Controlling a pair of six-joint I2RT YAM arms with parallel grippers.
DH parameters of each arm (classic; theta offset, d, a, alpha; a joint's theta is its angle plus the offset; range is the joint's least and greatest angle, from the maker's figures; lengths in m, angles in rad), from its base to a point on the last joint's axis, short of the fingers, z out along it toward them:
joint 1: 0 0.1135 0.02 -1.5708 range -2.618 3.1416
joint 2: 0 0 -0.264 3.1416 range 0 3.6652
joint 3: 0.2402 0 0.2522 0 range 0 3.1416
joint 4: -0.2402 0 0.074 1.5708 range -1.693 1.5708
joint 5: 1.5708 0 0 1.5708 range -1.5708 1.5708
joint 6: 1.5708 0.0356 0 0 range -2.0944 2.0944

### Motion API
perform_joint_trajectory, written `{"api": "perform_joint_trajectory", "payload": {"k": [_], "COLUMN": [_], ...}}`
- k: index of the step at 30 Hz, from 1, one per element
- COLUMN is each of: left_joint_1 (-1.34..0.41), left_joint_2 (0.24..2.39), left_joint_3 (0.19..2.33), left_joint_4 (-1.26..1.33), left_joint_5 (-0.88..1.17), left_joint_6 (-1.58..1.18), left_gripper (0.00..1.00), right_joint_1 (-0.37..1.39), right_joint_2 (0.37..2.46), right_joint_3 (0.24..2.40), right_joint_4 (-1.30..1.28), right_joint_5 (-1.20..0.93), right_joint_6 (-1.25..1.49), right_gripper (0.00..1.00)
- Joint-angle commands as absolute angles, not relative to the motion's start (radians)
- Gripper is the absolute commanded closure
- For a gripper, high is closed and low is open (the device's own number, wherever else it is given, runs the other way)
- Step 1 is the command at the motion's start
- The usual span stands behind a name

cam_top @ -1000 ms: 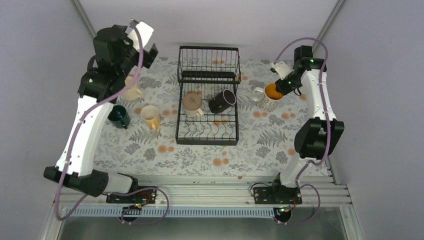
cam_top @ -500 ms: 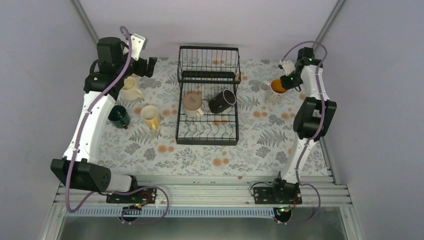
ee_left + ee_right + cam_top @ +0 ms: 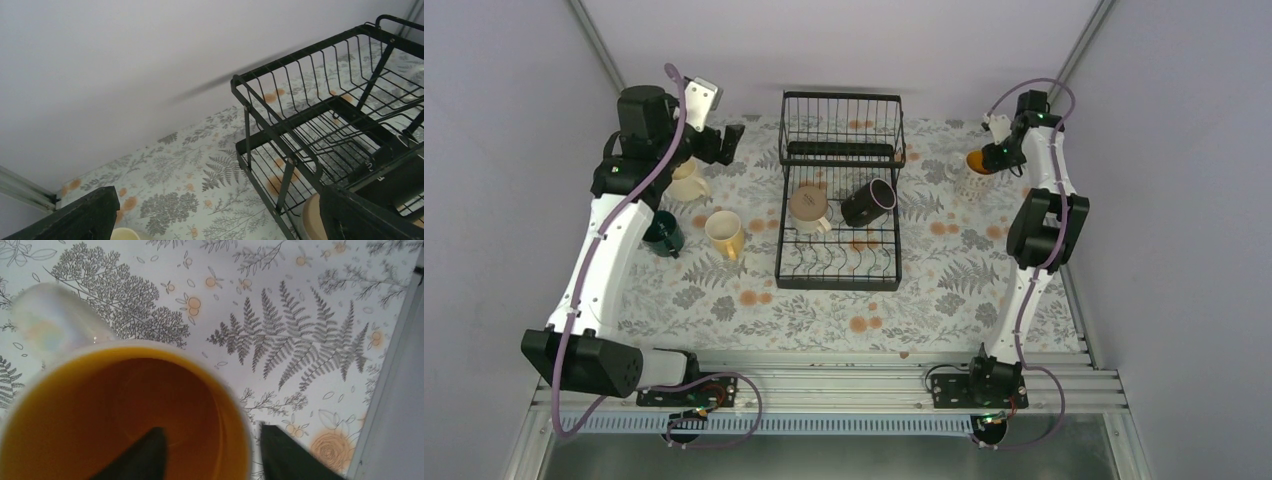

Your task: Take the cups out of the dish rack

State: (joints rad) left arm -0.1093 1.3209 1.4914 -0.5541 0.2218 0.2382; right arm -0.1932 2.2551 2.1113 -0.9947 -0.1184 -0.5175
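Orange-glazed inside and pale outside, a handled ceramic mug (image 3: pixel 100 410) stands upright on the fern-and-flower tablecloth (image 3: pixel 300 340) at the table's far right, well apart from the black wire dish rack (image 3: pixel 838 285). The right gripper (image 3: pixel 212 427) straddles the mug's wall. One finger (image 3: pixel 140 460) reaches down inside the bowl and the other sits outside the rim. A gap shows on either side of the wall, so the jaws stand parted and grasp nothing. The mug's pale handle lies on the side of the rim away from them.

The left gripper (image 3: pixel 727 143) hangs above the cloth just left of the rack's raised basket. Its jaws are spread wide and empty, and the basket's corner post is ahead of them and to their right.

In the rack's flat tray, to the right of those jaws and nearer the arm bases, sit a tan mug (image 3: pixel 809 206) and a black mug (image 3: pixel 867 202). The black one is tipped on its side, and the two are close together.

Three more mugs stand on the cloth on the near side of the left jaws. A cream mug (image 3: pixel 687 182) is closest, almost beneath the wrist. A dark green mug (image 3: pixel 666 236) and an off-white mug (image 3: pixel 724 234) stand near each other farther toward the bases.
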Motion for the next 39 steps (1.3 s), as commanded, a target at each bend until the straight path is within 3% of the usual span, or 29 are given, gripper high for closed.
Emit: {"api": "perform_joint_trajectory", "payload": {"k": [1,12,18,27,35,39], "left_joint_1": [-0.115,-0.252,-0.371,-0.446,-0.592,-0.648], "left_joint_2": [1.305,1.267,1.229,1.206,1.286,1.357], "left_joint_3": [1.485,1.439,1.339,1.24,1.186,1.175], "left_joint_4": [-0.553,-0.604,-0.593,-0.588,-0.625,-0.583], "left_joint_5": [0.282,0.287,0.23,0.322,0.404,0.35], "left_joint_6": [0.265,0.357,0.373,0.427,0.52,0.528], "left_gripper": [0.0,0.0,0.0,0.0,0.02,0.05], "right_joint_1": [-0.201,-0.173,-0.095,-0.046,-0.02,-0.018], "right_joint_2": [2.21,1.974,1.745,1.462,1.358,1.315], "right_joint_3": [2.141,2.044,1.787,1.325,1.144,1.098], "right_joint_4": [-0.95,-0.959,-0.971,-0.829,-0.764,-0.744], "right_joint_5": [-0.132,-0.182,-0.335,-0.551,-0.587,-0.589], "right_joint_6": [-0.51,-0.546,-0.668,-0.771,-0.769,-0.751], "right_gripper": [0.42,0.32,0.33,0.36,0.38,0.4]}}
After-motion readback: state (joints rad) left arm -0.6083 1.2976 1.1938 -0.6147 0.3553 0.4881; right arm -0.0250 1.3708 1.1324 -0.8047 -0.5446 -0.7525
